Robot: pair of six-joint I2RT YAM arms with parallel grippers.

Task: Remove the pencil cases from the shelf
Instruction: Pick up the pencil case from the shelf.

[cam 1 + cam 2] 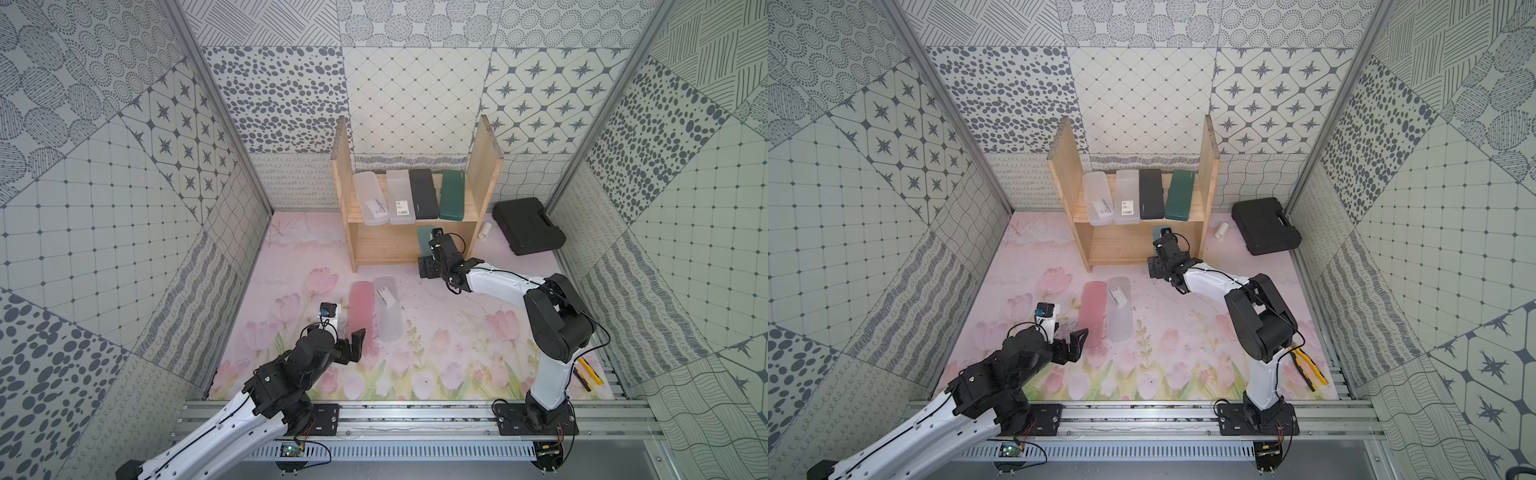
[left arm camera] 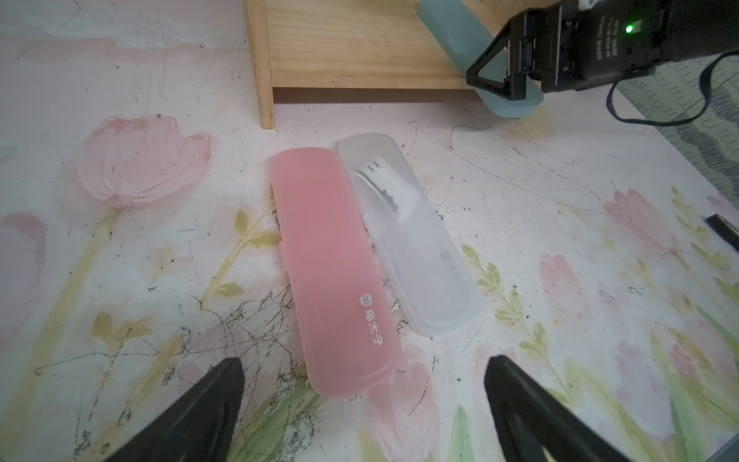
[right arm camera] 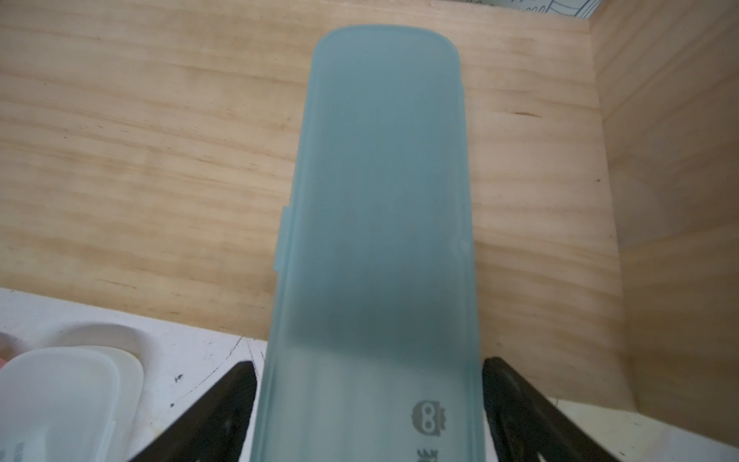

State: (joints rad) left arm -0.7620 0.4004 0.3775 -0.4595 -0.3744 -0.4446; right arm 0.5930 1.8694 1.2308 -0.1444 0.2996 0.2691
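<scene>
The light-wood shelf [image 1: 484,166] stands at the back of the mat. Its upper tier holds two frosted clear pencil cases [image 1: 370,199] [image 1: 400,197], a black one [image 1: 423,193] and a dark green one [image 1: 452,194]. A light blue case [image 3: 380,200] lies on the lower tier, sticking out over the front edge. My right gripper [image 3: 368,360] is at that end, its fingers against both long sides. On the mat lie a pink case [image 2: 332,260] and a clear case [image 2: 420,248], side by side. My left gripper [image 2: 366,360] hangs open just before the pink case's near end.
A black toolbox [image 1: 528,226] and a small white roll [image 1: 485,230] sit right of the shelf. Yellow-handled pliers [image 1: 588,372] lie by the right arm's base. Patterned walls close in both sides and the back.
</scene>
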